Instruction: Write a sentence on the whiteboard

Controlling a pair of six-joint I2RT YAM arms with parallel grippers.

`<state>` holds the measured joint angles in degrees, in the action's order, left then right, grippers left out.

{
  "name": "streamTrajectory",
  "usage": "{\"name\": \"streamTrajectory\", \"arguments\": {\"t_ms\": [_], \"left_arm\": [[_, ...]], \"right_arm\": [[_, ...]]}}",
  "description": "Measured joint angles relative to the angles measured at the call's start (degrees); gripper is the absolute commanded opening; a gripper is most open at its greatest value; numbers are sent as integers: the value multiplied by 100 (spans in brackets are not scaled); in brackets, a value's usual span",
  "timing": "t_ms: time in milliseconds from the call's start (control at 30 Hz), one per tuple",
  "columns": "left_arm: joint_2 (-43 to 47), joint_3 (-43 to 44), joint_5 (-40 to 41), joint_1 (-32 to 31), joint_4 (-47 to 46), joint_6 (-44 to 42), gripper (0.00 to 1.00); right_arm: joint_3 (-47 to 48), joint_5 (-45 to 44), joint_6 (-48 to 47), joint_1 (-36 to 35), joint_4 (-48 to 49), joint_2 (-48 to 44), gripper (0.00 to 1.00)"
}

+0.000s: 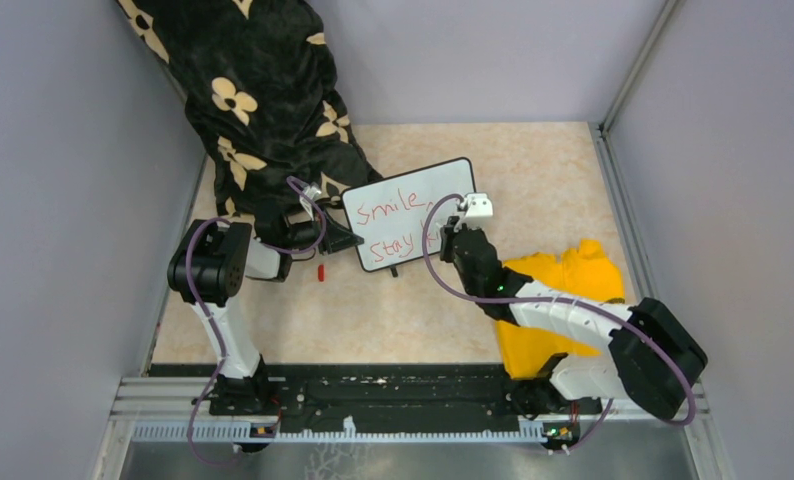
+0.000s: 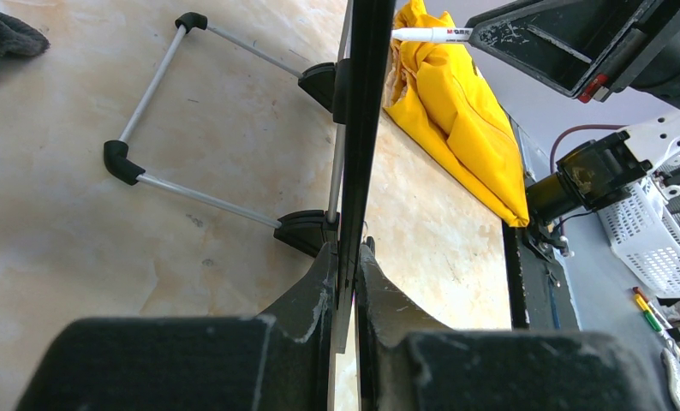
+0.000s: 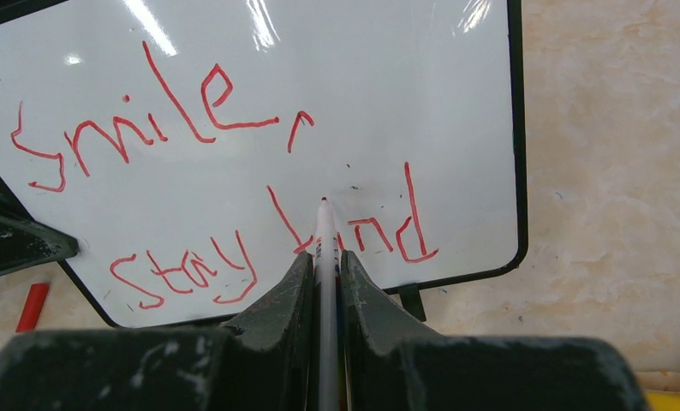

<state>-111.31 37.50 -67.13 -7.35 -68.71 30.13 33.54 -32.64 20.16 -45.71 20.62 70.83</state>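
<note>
Two lines of red writing made up the sentence [image 3: 234, 124] on the whiteboard [image 3: 362, 86]: "Smile," above, "Stay kind" below, with the start of "kind" partly hidden behind the marker. No full stop showed after the "d". The board stood propped on its wire stand [image 2: 148, 128] near the middle of the counter [image 1: 533, 180], its face turned toward the right arm.

Right claw [image 3: 325, 261]: nearly closed, pinching the white marker [image 3: 324, 224] along its barrel. The red tip sat at the board between the "k" and the "n", about where the "i" belongs. Could not tell whether the tip was touching the surface or just off it.

Left claw [image 2: 348, 253]: nearly closed on the board's left edge, one finger on the back and one on the front, bracing it.

Judgement: the writing step was in its last strokes, either the "i" or its dot. The next move would call for lifting the tip clear and carrying it right, past the "d". There it would take a light dab for the stop, with the left claw's brace keeping the board from tipping back.

Surroundings: a red marker cap [image 3: 33, 306] lay on the counter just left of the board. A yellow cloth [image 1: 563, 275] lay to the right, a black flowered cloth [image 1: 263, 90] behind the left arm.
</note>
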Motion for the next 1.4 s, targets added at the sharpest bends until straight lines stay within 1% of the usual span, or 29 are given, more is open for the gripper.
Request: {"name": "streamTrajectory", "arguments": {"t_ms": [633,1133,1300,1400], "left_arm": [[2,2,0,0,17,-2,0],[0,22,-2,0,20,-2,0],[0,22,-11,0,31,-2,0],[2,22,-20,0,42,-4,0]], "right_arm": [[0,105,103,66,87,286,0],[0,98,164,63,63,295,0],[0,103,203,66,-105,181,0],[-4,101,208,74,-282,-103,0]]}}
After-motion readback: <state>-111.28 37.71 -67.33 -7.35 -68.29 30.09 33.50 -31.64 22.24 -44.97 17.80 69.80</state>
